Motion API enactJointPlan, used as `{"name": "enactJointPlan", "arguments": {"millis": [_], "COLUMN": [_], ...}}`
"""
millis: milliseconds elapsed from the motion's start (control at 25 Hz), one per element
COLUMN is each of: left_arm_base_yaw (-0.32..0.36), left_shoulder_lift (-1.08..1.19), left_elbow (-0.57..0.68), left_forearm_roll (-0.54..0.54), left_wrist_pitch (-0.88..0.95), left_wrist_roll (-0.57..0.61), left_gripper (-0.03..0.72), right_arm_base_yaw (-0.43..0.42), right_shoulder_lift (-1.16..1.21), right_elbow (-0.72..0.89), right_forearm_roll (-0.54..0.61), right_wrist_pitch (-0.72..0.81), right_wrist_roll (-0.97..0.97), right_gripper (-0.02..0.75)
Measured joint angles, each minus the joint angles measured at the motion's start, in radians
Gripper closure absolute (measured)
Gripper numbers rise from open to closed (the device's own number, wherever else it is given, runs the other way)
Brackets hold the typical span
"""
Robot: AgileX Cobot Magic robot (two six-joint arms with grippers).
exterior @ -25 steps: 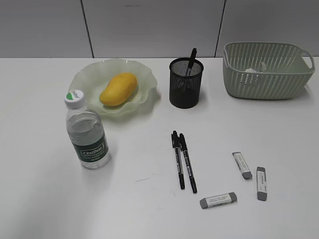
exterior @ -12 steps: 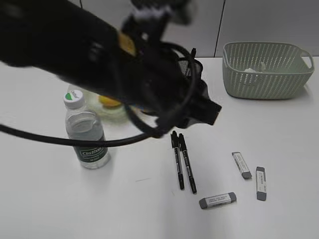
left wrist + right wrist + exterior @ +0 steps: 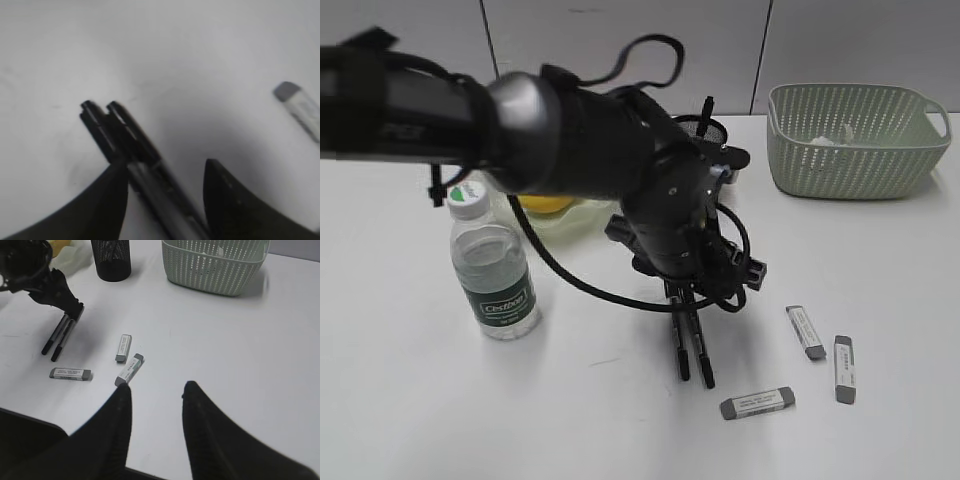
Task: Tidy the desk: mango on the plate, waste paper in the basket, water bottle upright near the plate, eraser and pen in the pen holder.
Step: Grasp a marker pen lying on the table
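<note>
Two black pens (image 3: 691,350) lie side by side on the white desk (image 3: 570,400). My left gripper (image 3: 688,296) is open and low over their upper ends; in the left wrist view the pens (image 3: 114,129) run between its jaws (image 3: 165,170). Three grey-white erasers (image 3: 805,332) (image 3: 844,368) (image 3: 757,402) lie to the right. The water bottle (image 3: 492,265) stands upright near the plate (image 3: 582,213), which holds the mango (image 3: 548,206), mostly hidden by the arm. The black pen holder (image 3: 111,257) has one pen in it. My right gripper (image 3: 155,390) is open and empty above the desk's front.
The green basket (image 3: 855,140) stands at the back right with crumpled waste paper (image 3: 825,141) inside. My left arm (image 3: 570,140) stretches from the left across the plate and the pen holder. The desk's front edge shows in the right wrist view (image 3: 150,475).
My left arm has swung into view from the left and come down over the two pens. The pens, erasers and bottle have not moved.
</note>
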Motion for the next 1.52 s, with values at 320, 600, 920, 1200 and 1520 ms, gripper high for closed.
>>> {"name": "enactJointPlan", "arguments": {"millis": [320, 600, 920, 1200, 1520], "left_arm_base_yaw": [0.002, 0.005, 0.005, 0.005, 0.048], "left_shoulder_lift": [0.117, 0.125, 0.138, 0.15, -0.018], "left_elbow": [-0.089, -0.09, -0.091, -0.098, -0.094], "left_forearm_roll": [0.143, 0.159, 0.157, 0.159, 0.435], "left_wrist_pitch": [0.128, 0.126, 0.104, 0.094, -0.126], "left_wrist_roll": [-0.19, -0.205, -0.205, -0.208, -0.348], "left_gripper": [0.33, 0.36, 0.372, 0.607, 0.613], "right_arm_base_yaw": [0.0, 0.0, 0.0, 0.0, 0.0], "right_shoulder_lift": [0.0, 0.0, 0.0, 0.0, 0.0], "right_elbow": [0.0, 0.0, 0.0, 0.0, 0.0], "right_forearm_roll": [0.0, 0.0, 0.0, 0.0, 0.0], "right_wrist_pitch": [0.0, 0.0, 0.0, 0.0, 0.0], "right_wrist_roll": [0.001, 0.001, 0.001, 0.001, 0.001], "right_gripper": [0.452, 0.452, 0.452, 0.452, 0.452]}}
